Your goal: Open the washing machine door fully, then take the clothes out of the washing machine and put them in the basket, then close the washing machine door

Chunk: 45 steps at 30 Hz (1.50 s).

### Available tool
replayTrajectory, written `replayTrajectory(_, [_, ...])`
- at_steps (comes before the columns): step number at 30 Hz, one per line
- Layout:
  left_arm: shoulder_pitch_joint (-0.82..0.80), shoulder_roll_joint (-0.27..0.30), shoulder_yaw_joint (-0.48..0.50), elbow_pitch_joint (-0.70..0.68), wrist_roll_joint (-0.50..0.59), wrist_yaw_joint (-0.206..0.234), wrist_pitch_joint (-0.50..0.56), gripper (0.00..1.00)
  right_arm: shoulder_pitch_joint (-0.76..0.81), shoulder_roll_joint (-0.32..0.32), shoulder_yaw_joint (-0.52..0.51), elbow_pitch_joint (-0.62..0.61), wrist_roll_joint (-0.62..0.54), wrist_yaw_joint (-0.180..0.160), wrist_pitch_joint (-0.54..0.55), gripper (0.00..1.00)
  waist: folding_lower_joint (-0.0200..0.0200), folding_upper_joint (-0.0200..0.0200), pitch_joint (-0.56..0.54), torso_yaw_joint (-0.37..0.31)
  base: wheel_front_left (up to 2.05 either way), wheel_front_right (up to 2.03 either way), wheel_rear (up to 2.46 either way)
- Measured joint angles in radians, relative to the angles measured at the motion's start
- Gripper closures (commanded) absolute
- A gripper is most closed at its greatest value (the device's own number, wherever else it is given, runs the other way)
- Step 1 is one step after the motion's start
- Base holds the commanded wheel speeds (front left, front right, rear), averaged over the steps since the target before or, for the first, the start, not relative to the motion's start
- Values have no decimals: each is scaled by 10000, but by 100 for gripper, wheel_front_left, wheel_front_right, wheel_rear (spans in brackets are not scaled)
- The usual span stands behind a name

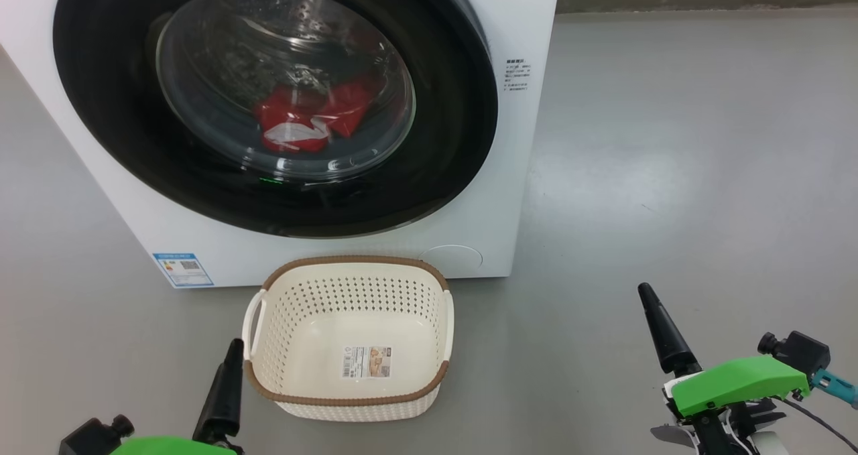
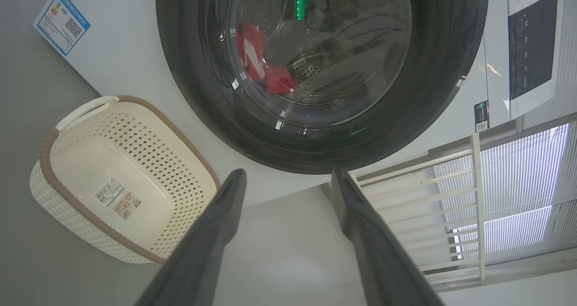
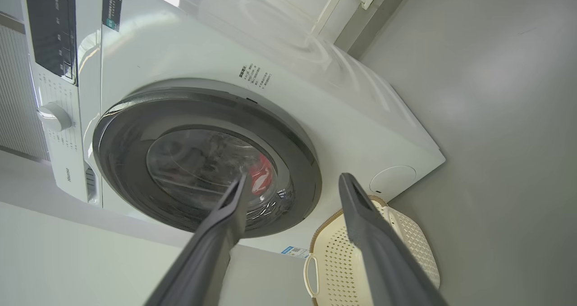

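Note:
The white washing machine (image 1: 516, 173) stands on the floor straight ahead. Its black-rimmed washing machine door (image 1: 100, 106) lies against its front. Red clothes (image 1: 308, 116) with a white patch show through the glass bowl, low in the drum. The cream basket (image 1: 348, 262) sits empty on the floor just before the machine. My left gripper (image 2: 289, 173) is open beside the basket's left near corner, one dark finger (image 1: 224, 388) showing. My right gripper (image 3: 294, 177) is open over bare floor to the basket's right, with one finger (image 1: 660, 328) in the head view. Neither holds anything.
A blue label (image 1: 182, 269) and a round cover (image 1: 450, 257) mark the machine's lower front. Its dark control panel (image 2: 529, 49) is along the top. Grey floor (image 1: 670, 173) stretches to the right. A white railing (image 2: 473, 198) with blinds stands beyond the machine.

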<state>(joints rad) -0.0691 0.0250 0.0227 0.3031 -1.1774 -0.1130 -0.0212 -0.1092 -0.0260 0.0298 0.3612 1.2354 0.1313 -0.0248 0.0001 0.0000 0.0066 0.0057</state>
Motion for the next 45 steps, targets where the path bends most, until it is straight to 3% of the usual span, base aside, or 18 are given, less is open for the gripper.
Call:
replayTrajectory(28, [-244, 4, -372, -328, 3737, 692, -802, 0, -646, -46, 483, -23, -3950, 0, -792, 0, 0, 0, 119, -34, 0, 0, 0])
replayTrajectory(45, [-595, 10, -617, -297, 5825, 857, -1317, 0, -1057, -82, 777, -167, -5985, 0, -1292, 0, -1, 0, 192, -27, 0, 0, 0])
